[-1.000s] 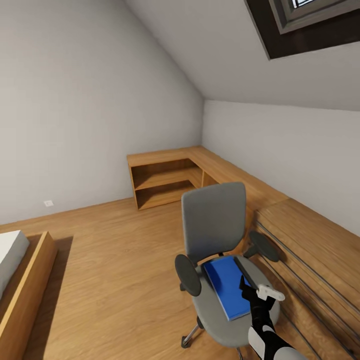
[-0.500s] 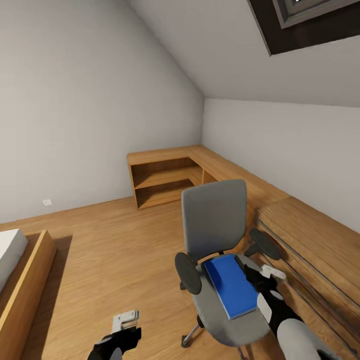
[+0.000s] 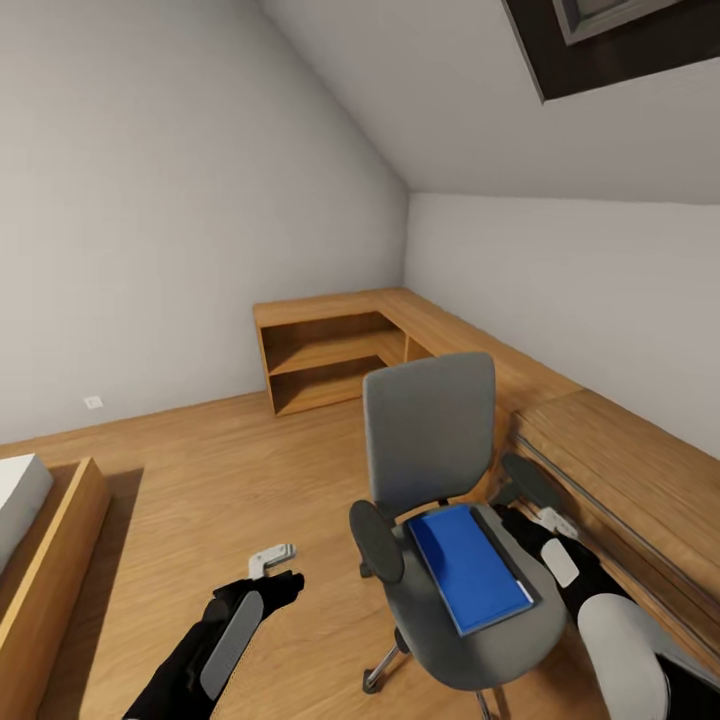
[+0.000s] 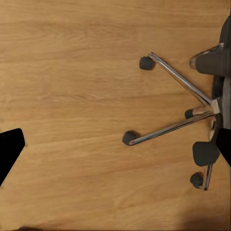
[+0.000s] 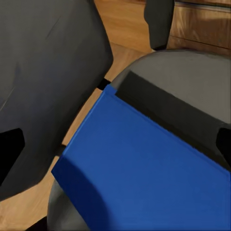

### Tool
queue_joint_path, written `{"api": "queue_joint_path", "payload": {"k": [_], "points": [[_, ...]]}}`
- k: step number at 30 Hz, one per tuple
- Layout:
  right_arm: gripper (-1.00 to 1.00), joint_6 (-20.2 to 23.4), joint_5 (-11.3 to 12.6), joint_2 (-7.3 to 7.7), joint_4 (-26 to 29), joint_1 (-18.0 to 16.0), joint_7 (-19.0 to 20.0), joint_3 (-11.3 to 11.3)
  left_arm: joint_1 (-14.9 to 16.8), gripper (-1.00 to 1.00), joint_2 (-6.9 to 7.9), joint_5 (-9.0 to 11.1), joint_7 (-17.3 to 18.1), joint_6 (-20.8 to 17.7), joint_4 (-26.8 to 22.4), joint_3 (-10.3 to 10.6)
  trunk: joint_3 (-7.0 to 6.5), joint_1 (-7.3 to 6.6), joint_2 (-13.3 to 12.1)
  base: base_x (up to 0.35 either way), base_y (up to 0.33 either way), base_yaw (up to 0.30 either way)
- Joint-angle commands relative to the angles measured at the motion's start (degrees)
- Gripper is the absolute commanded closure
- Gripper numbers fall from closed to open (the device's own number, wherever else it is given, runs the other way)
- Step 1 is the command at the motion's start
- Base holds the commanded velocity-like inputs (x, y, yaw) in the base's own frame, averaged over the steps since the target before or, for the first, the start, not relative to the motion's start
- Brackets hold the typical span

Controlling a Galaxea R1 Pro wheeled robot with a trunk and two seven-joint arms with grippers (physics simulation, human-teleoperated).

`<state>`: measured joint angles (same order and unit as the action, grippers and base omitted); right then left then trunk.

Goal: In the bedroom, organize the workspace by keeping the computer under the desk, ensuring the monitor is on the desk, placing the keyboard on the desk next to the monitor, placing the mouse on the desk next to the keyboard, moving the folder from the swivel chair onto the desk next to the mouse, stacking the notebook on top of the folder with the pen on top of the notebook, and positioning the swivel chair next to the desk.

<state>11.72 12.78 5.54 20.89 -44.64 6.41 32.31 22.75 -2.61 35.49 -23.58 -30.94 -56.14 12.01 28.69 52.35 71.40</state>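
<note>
The right gripper's [image 3: 548, 520] fingers [image 5: 10, 147] are spread above the swivel chair [image 3: 430, 440] seat, the blue folder [image 3: 468, 566] lying flat on it below them, beside the chair's right armrest [image 3: 532, 482]. The left gripper [image 3: 272, 559] hovers over wood floor [image 3: 200, 480] left of the chair, fingers spread too. Corner shelving [image 3: 330, 355] stands behind.

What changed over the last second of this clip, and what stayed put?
The left gripper came up into the head view over the floor, beside the swivel chair. The right gripper drew back from over the folder to the chair's right side, by its armrest. Nothing was taken hold of. The folder still lies flat on the seat and the chair has not moved; the camera tilted slightly.
</note>
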Motion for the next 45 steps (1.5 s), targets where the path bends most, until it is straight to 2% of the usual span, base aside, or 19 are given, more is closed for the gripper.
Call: {"api": "queue_joint_path", "payload": {"k": [1, 3, 6, 9, 11, 13, 20, 23, 25, 29, 45], "points": [[-1.00, 0.48, 0.38, 0.02, 0.06, -0.03, 0.36, 0.37, 0.05, -1.00, 0.32, 0.69, -0.55, -0.05, -0.19, 0.13, 0.24, 0.23, 0.45, 0.000, 0.000, 0.000], [-1.00, 0.79, 0.69, 0.47, 0.00, -0.02, 0.90, 0.36, 0.12, -1.00, 1.40, 0.83, -0.54, -0.02, -2.87, 0.24, 0.60, 0.67, 1.26, 0.000, 0.000, 0.000], [-1.00, 0.88, 0.75, 0.96, -0.04, 0.02, 1.41, 0.37, -0.24, -1.00, 1.78, 0.80, -0.67, -0.02, -8.18, 0.23, 1.14, 1.32, 2.46, 0.000, 0.000, 0.000], [-1.00, 1.01, 0.72, 1.26, 0.12, 0.08, 1.70, 0.38, -3.71, -1.00, 2.49, 0.75, -0.78, -0.35, -16.55, 0.22, 1.68, 1.98, 3.66, 0.000, 0.000, 0.000], [-1.00, 1.23, 0.77, 1.43, 0.26, 0.11, 1.75, 0.38, -5.38, -1.00, 3.05, 0.76, -0.79, -0.47, -19.34, 0.22, 2.04, 2.42, 4.46, 0.000, 0.000, 0.000], [-1.00, 1.80, 0.97, 2.35, 0.39, 0.14, 1.83, 0.38, -7.53, -1.00, 4.23, 0.99, -0.77, -0.61, -22.46, 0.21, 2.40, 2.86, 5.27, 0.000, 0.000, 0.000], [-1.00, 2.12, 1.12, 3.66, 0.47, 0.23, 3.24, 0.45, -8.78, -1.00, 5.00, 1.21, -0.76, -0.63, -24.09, 0.21, 3.66, 4.40, 8.07, 0.000, 0.000, 0.000], [-1.00, 1.96, 1.05, 3.76, 0.46, 0.24, 5.06, 0.46, -8.91, -1.00, 5.11, 1.19, -0.76, -0.64, -24.27, 0.21, 4.19, 5.06, 9.28, 0.000, 0.000, 0.000], [-1.00, 1.81, 0.83, 3.83, 0.45, 0.31, 8.23, 0.47, -8.99, -1.00, 5.19, 1.13, -0.76, -0.65, -24.39, 0.21, 4.55, 5.50, 10.08, 0.000, 0.000, 0.000], [-1.00, 1.76, 0.73, 3.92, 0.46, 0.31, 9.89, 0.47, -9.03, -1.00, 5.24, 1.11, -0.77, -0.69, -24.62, 0.12, 5.27, 6.38, 11.68, 0.000, 0.000, 0.000], [-1.00, 2.18, 1.07, 3.87, 0.72, 0.34, 10.37, 0.47, -9.04, -1.00, 5.49, 1.16, -0.76, -0.73, -24.80, -0.40, 8.14, 9.89, 18.10, 0.000, 0.000, 0.000]]}}
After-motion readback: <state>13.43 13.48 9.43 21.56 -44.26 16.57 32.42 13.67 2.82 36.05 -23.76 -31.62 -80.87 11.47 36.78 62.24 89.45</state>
